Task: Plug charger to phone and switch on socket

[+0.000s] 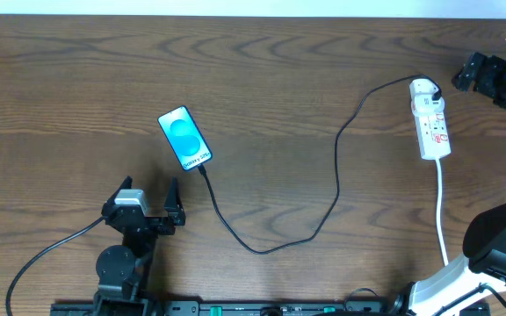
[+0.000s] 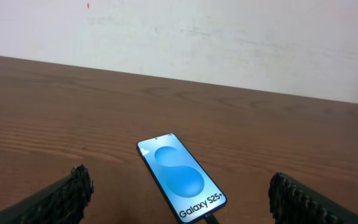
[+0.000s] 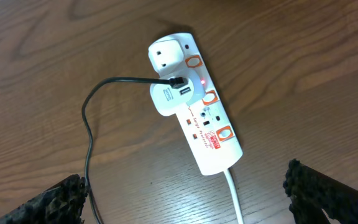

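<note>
Looks basically done: the thin black charger cable (image 1: pixel 262 248) is seated in the slim blue-screened phone (image 1: pixel 184 138), which lies at 10 o'clock on the wooden bench (image 1: pixel 77 79). A red light (image 3: pixel 202 81) is lit on the narrow white power strip (image 1: pixel 430 123) at 3 o'clock. The risk: the slack loop could get snagged and the plug yanked out. Left jaws are parked raised at the phone's 7 o'clock, and right jaws are angled at the strip from its 2 o'clock. Both are spread wide, nothing held.
</note>
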